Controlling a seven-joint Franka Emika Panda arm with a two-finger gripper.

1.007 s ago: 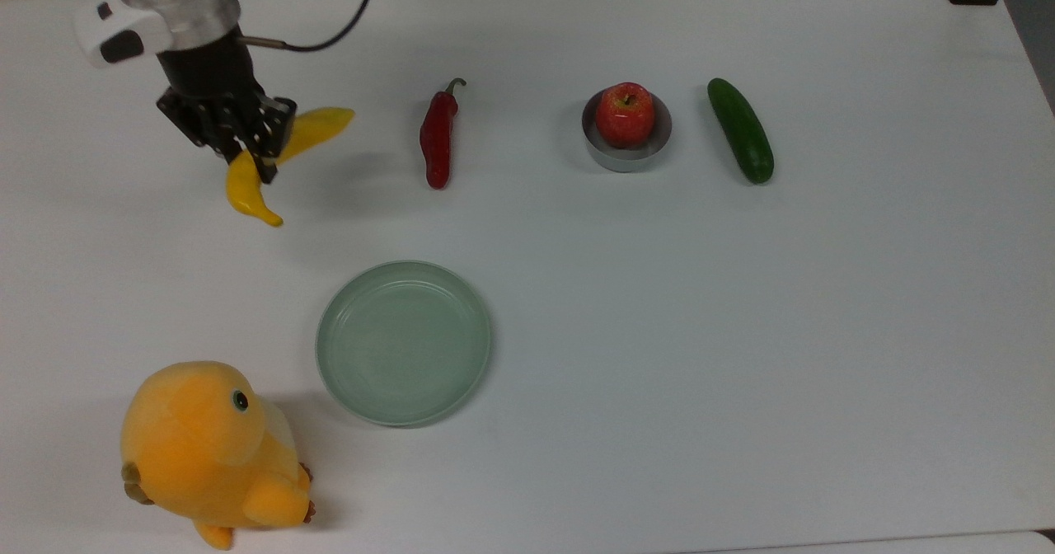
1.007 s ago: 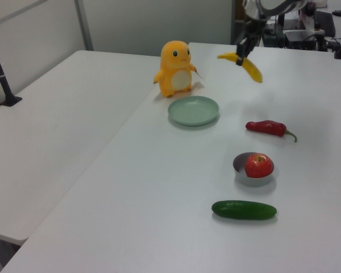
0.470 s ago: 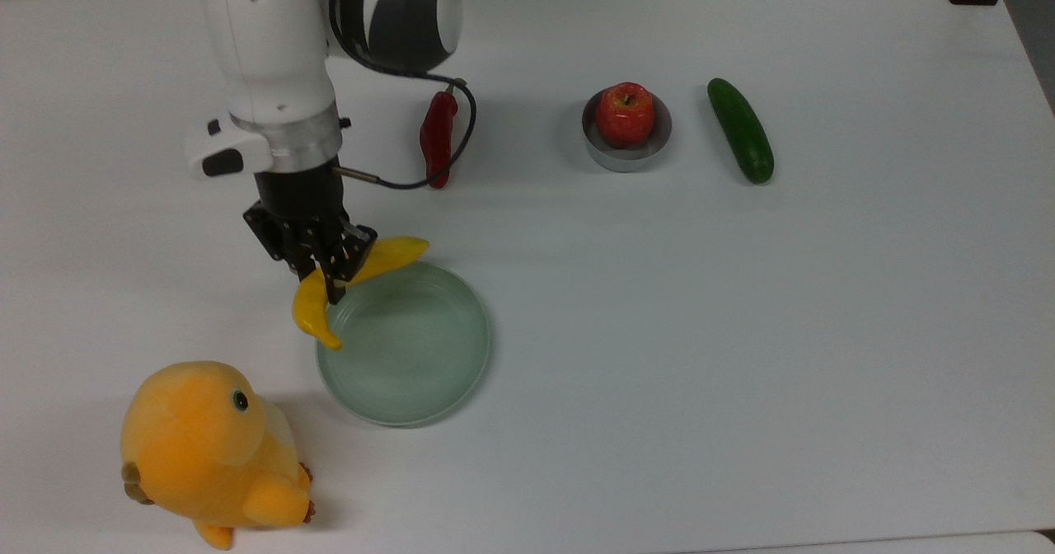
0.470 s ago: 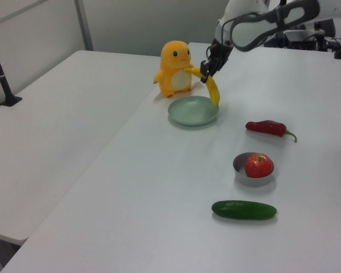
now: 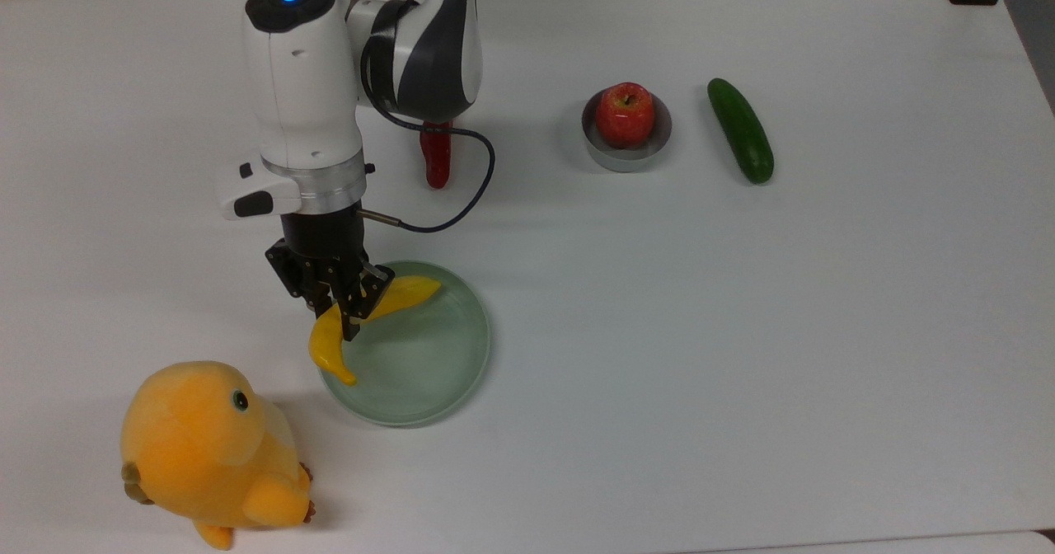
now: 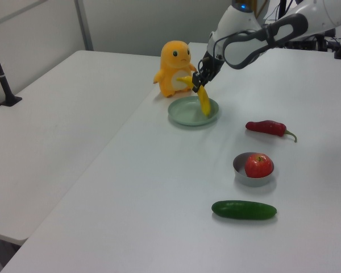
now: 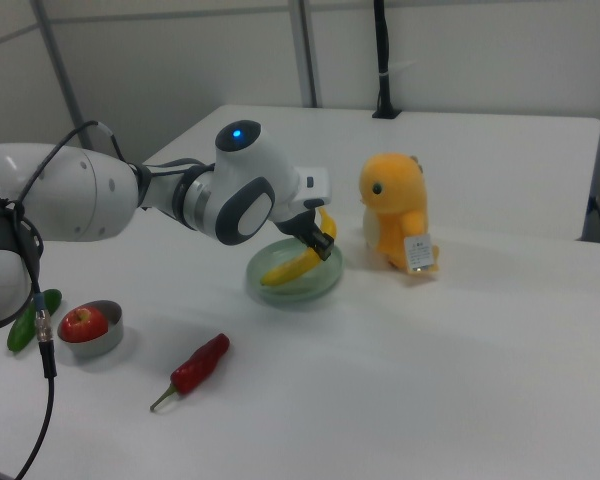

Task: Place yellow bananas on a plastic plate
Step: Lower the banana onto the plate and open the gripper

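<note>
One white table (image 5: pixel 742 373) carries everything we see, and it is the largest thing in the top view. Next in size is the arm (image 5: pixel 305 100), white with a dark grey joint, reaching down over the plate. We see a blue light on its upper housing in all three views.

The plush (image 5: pixel 210 451), orange-yellow, stands at the top view's lower left, just beside the plate but apart from it. In the right view it stands to the right of the plate (image 7: pixel 295 285).

The plate (image 5: pixel 429 373), pale grey-green with a low rim, lies near the top view's middle-left. The banana (image 5: pixel 404 294) hangs tilted above it: one end points over the plate's inner floor, the pointed tip (image 5: pixel 342 373) reaches past the rim at the top view's left. Whether any part of the banana touches the plate we cannot tell; in the left view it looks raised, perhaps just clear.

The gripper (image 5: pixel 350 311), black, has its fingers closed around the banana's middle and holds it.

The cucumber (image 5: pixel 740 129) lies at the top view's upper right. Beside it, a grey dish (image 5: pixel 626 154) holds the apple (image 5: pixel 625 113). The chili (image 5: pixel 435 162), red, lies partly under the arm.
</note>
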